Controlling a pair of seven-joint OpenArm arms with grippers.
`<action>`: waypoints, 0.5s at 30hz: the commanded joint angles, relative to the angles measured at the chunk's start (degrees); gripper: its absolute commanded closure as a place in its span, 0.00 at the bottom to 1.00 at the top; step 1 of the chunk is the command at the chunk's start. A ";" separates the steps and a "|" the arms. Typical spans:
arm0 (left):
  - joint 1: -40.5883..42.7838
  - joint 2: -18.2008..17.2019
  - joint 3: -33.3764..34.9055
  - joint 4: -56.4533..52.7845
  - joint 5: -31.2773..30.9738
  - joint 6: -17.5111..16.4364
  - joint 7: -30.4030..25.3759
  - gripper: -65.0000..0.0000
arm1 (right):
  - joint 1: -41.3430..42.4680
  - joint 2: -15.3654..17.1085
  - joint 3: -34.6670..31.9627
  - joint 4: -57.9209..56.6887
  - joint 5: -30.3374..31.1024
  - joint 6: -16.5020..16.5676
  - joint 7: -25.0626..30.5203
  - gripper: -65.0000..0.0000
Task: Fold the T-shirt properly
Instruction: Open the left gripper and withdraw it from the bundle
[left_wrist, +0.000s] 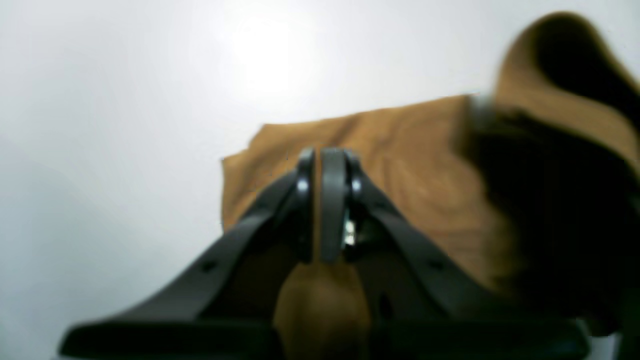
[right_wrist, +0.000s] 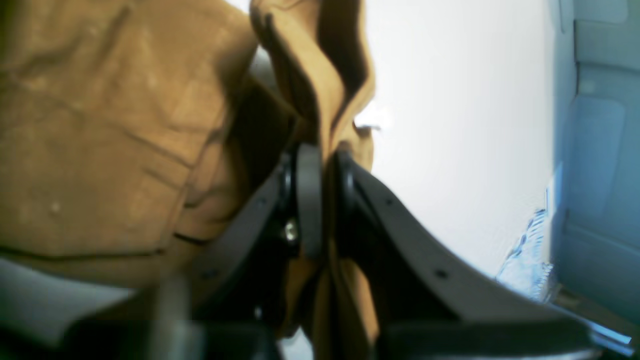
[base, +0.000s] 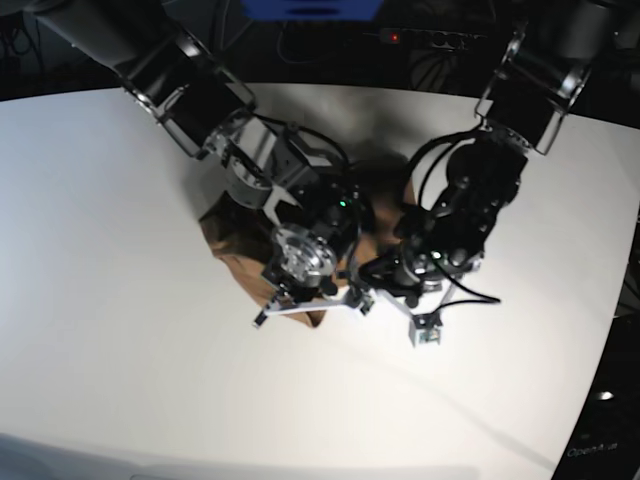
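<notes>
The tan-brown T-shirt (base: 232, 258) lies bunched in the middle of the white table, mostly hidden under both arms in the base view. My right gripper (right_wrist: 325, 150) is shut on a doubled fold of the T-shirt (right_wrist: 100, 130), with cloth running up between its fingers and hanging below them. My left gripper (left_wrist: 317, 155) is shut too, but empty, with the T-shirt (left_wrist: 400, 150) below its fingertips. A raised fold of cloth stands blurred at the upper right of the left wrist view. In the base view the right gripper (base: 318, 292) and left gripper (base: 372, 278) sit close together.
The white table (base: 120, 300) spreads wide around the cloth, and its curved edge runs down the right side. A blue-grey panel (right_wrist: 595, 150) stands at the far right of the right wrist view. A power strip (base: 420, 37) and cables lie behind the table.
</notes>
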 joint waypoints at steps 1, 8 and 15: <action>-1.36 -0.32 -1.81 3.25 -0.24 -0.57 -0.42 0.97 | 1.37 0.00 0.34 0.50 -1.13 0.07 -0.12 0.97; 1.72 -0.76 -6.38 9.05 0.02 -0.57 8.99 0.97 | 1.72 0.44 0.34 0.50 -1.13 0.07 -0.12 0.97; 6.11 -2.17 -6.91 6.59 0.20 -0.57 8.99 0.97 | 1.81 0.44 0.43 0.41 -1.13 0.16 0.54 0.97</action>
